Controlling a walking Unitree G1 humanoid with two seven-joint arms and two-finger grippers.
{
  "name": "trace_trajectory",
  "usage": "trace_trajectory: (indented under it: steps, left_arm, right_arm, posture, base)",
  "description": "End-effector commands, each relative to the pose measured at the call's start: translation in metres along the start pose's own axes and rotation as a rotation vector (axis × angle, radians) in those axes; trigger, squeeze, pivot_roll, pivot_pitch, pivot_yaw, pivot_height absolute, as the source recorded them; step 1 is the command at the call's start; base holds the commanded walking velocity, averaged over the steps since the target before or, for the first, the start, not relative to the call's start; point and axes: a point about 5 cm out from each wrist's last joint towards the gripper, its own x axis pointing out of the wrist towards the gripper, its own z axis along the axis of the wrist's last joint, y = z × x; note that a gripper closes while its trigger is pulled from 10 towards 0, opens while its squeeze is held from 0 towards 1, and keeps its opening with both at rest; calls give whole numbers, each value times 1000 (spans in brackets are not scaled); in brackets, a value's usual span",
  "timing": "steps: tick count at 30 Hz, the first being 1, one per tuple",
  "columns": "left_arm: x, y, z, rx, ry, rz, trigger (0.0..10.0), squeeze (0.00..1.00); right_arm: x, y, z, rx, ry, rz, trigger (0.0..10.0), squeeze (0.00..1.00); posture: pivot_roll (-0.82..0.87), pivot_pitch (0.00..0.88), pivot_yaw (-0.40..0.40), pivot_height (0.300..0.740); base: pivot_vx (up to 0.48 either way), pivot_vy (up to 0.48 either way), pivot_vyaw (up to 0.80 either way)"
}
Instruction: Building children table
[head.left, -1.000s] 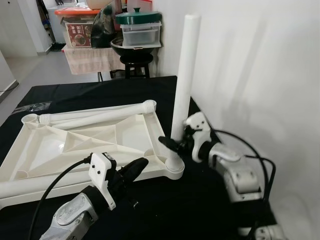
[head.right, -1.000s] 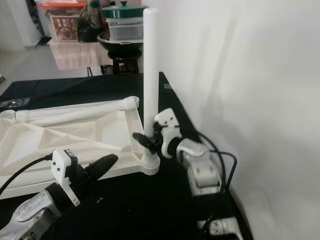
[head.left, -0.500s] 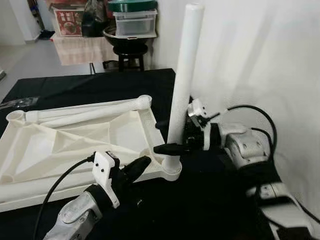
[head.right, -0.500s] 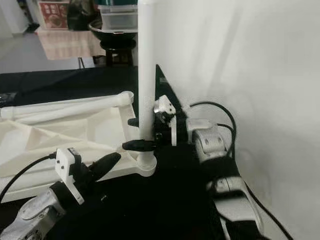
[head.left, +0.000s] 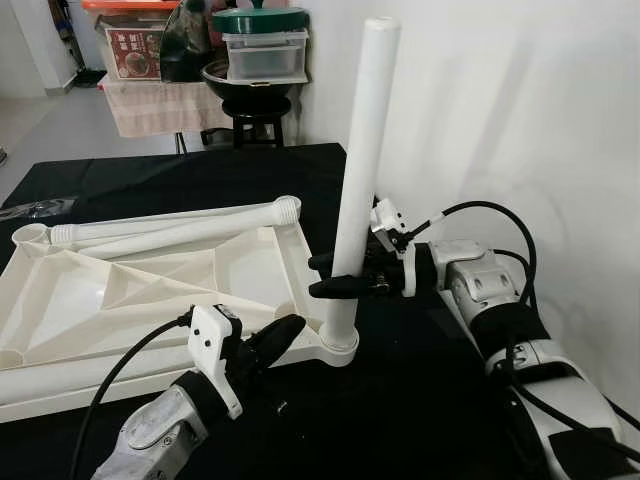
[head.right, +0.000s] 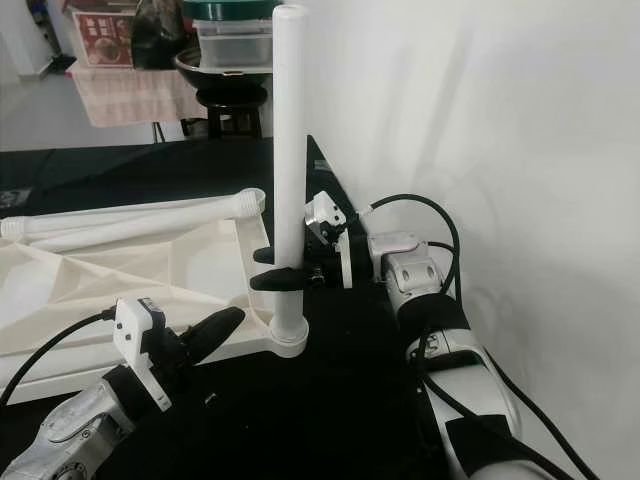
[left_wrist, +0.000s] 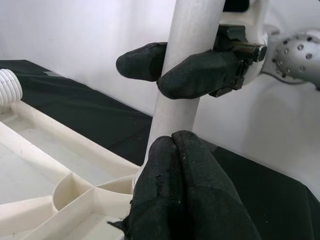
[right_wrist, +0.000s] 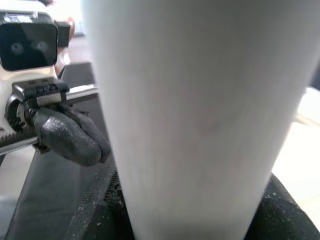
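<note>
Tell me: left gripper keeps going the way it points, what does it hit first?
Probably the upright white plastic table leg near its base socket; the left gripper, fingers shut, points straight at it, just short. Depth unclear.

Tabletop (head.left: 150, 290): white ribbed plastic, lying underside up on black surface.
Upright leg (head.left: 357, 180): white tube, standing in near corner socket.
Loose leg (head.left: 170, 227): white, lying along far edge.

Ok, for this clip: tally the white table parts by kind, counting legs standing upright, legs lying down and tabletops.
Upright leg, held by the right gripper: 1
Loose legs lying along the far edge: 2
Upside-down tabletop: 1
Total: 4
</note>
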Motion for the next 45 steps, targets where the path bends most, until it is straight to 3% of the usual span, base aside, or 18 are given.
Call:
trace_trajectory:
  steps: [1, 5, 6, 7, 8, 9, 13, 17, 18, 20, 22, 30, 31, 32, 40, 41, 42, 45]
  left_arm:
    - [-1, 1, -3, -2, 10, 6, 10000, 0]
    - [-3, 3, -3, -2, 11, 7, 10000, 0]
    - [-4, 5, -3, -3, 13, 7, 10000, 0]
    - [-5, 7, -2, -6, 14, 7, 10000, 0]
    - [-5, 7, -2, -6, 14, 7, 10000, 0]
    - [-6, 10, -2, -9, 14, 8, 10000, 0]
    - [-2, 10, -5, -8, 29, -12, 10000, 0]
    - [-2, 9, -4, -7, 17, 6, 10000, 0]
    - [-3, 9, -4, -6, 7, 19, 10000, 0]
    - [-3, 9, -4, -5, 1, 27, 10000, 0]
    - [-2, 9, -3, -4, -1, 26, 10000, 0]
    - [0, 8, -4, -8, 4, 6, 10000, 0]
    - [1, 7, -4, -9, 6, 2, 10000, 0]
    - [1, 7, -4, -10, 5, 0, 10000, 0]
    - [1, 6, -5, -12, 3, 4, 10000, 0]
    - [1, 6, -5, -12, 4, 5, 10000, 0]
    - [0, 5, -5, -11, 4, 5, 10000, 0]
    - [0, 5, -5, -11, 5, 5, 10000, 0]
  right_arm:
    - [4, 8, -19, 33, 9, -55, 0, 0]
    - [13, 18, -32, 46, 10, -201, 0, 0]
    - [31, 27, -41, 161, -106, -503, 0, 0]
    - [36, 41, -49, 121, -31, -672, 0, 0]
    - [36, 41, -49, 121, -31, -672, 0, 0]
    - [29, 45, -39, 6, -33, -819, 0, 0]
    - [31, 37, -50, 174, -40, -719, 0, 0]
    - [34, 37, -48, 147, -25, -689, 0, 0]
    - [32, 36, -45, 155, -35, -675, 10000, 0]
    - [31, 37, -42, 163, -40, -673, 10000, 0]
    - [26, 42, -25, 153, -82, -523, 10000, 1000]
    - [13, 32, 2, 33, -124, -326, 10000, 1000]
    - [9, 28, 8, 19, -133, -211, 10000, 929]
    - [7, 20, 12, 18, -129, -108, 10000, 0]
    - [12, 7, 18, 49, -95, 36, 10000, 0]
    - [13, 5, 19, 71, -95, 68, 3412, 0]
    - [13, 4, 20, 93, -96, 93, 0, 0]
    - [12, 4, 19, 106, -97, 109, 0, 0]
  posture:
    - [-46, 0, -51, 740]
    - [-52, 0, -52, 740]
    - [-68, 0, -43, 740]
    - [-109, 0, -13, 740]
    - [-109, 0, -13, 740]
    - [-124, 0, -1, 740]
    - [-94, 0, -16, 740]
    - [-87, 0, -24, 740]
    - [-85, 0, -27, 740]
    - [-85, 0, -27, 740]
    - [-88, 0, -27, 740]
    - [-85, 0, -25, 740]
    - [-76, 0, -29, 740]
    - [-75, 0, -31, 740]
    - [-58, 0, -33, 740]
    - [-57, 0, -33, 740]
    - [-57, 0, -33, 740]
    - [-58, 0, -33, 740]
  base:
    - [0, 0, 0]
    - [0, 0, 0]
    - [0, 0, 0]
    - [0, 0, 0]
    - [0, 0, 0]
    - [0, 0, 0]
    - [0, 0, 0]
    - [0, 0, 0]
    - [0, 0, 0]
    - [0, 0, 0]
    - [0, 0, 0]
    - [0, 0, 0]
    - [0, 0, 0]
    - [0, 0, 0]
    - [0, 0, 0]
    - [0, 0, 0]
    - [0, 0, 0]
    - [0, 0, 0]
